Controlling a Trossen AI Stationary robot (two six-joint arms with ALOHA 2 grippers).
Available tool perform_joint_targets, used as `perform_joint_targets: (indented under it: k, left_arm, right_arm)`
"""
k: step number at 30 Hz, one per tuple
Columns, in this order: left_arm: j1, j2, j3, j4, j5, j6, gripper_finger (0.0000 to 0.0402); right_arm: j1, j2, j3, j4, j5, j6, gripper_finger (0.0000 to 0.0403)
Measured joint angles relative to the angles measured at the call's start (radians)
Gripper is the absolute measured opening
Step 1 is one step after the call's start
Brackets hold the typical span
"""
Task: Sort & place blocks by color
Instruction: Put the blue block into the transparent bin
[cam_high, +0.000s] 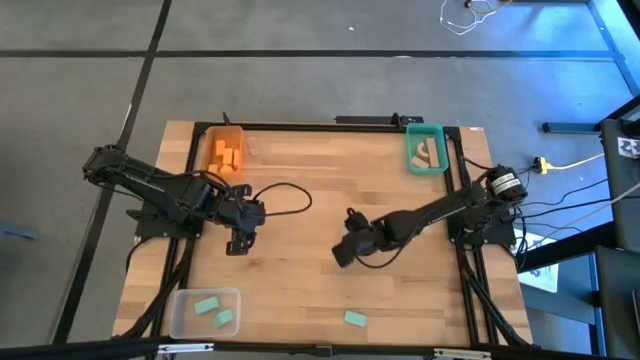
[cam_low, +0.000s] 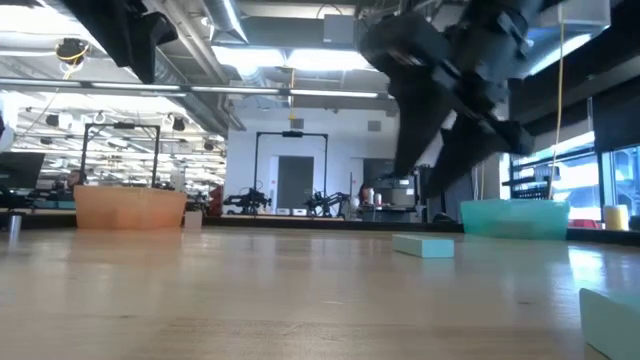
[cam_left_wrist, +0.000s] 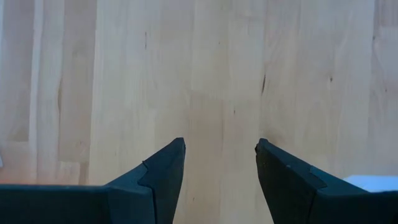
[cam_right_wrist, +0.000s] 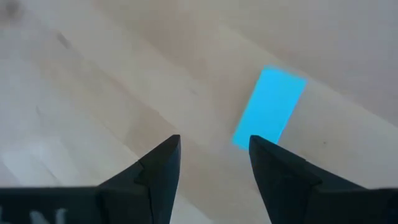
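Right gripper (cam_right_wrist: 212, 152) partly hides teal block (cam_right_wrist: 270, 107); seemingly apart.

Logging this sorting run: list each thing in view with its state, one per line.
Left gripper: open, empty, above bare table.
Right gripper: open, empty, above the loose teal block.
Loose teal block: flat on the table, unsorted.
Orange bin: holds orange blocks.
Teal bin: holds pale wood blocks.
Clear bin: holds two teal blocks.

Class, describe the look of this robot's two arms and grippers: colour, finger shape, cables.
Both arms are dark, nearly black, jointed links. The left gripper and the right gripper each have two dark, wedge-shaped fingers tapering to angular tips. A thin black cable loops across the table from the left arm. The right arm's base carries a round black part with more cables trailing off beside it.
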Motion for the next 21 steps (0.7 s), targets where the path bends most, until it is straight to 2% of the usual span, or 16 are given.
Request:
perform_joint_targets:
  k: [7,12,21]
  left_arm:
    - [-0.007,0.000,0.000,0.000,-0.008,0.003,0.0188]
    - [-0.007,0.000,0.000,0.000,-0.008,0.003,0.0188]
    - [-0.007,0.000,0.000,0.000,-0.009,0.003,0.0188]
  right_arm:
    - [-0.061,0.051,0.056,-0.099,0.012,0.043,0.0193]
    - [-0.097,0.124,0.055,-0.139,-0.063,0.039,0.0193]
    - [-0.103,0.172,0.059,-0.017,-0.108,-0.030,0.0193]
